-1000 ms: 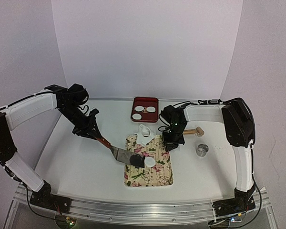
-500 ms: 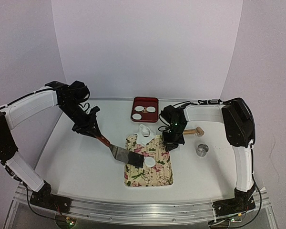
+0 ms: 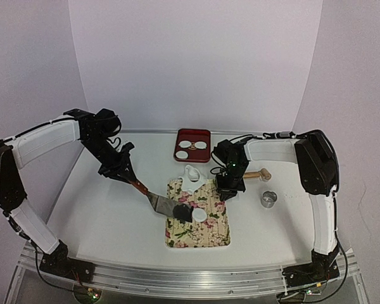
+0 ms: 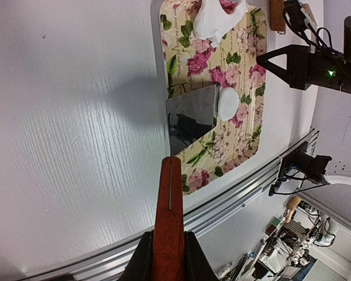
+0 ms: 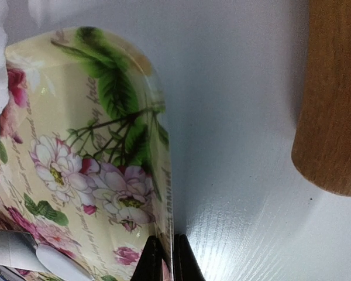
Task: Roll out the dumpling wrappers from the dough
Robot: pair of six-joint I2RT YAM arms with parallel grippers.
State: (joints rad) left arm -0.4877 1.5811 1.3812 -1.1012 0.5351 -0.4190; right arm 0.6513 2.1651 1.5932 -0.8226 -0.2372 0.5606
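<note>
Flat round wrapper [image 4: 228, 103] on mat [image 4: 245, 137] beside spatula [image 4: 193, 111]; ragged holed dough [image 4: 216, 23]

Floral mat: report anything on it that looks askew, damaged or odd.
At the far edge of the mat, the dough is ragged, with a round hole, and seems to overhang that edge. Nothing else stands out.

The top camera looks from high behind the near edge, down across the whole tabletop [image 3: 101, 215] toward the back wall [image 3: 196, 63]. The left wrist camera looks from well above, past the left claw [image 4: 167, 260] and along the spatula [image 4: 169, 193], onto the floral mat [image 4: 245, 88]. The right wrist camera sits very close at that mat's edge, and all three views share the mat.
</note>
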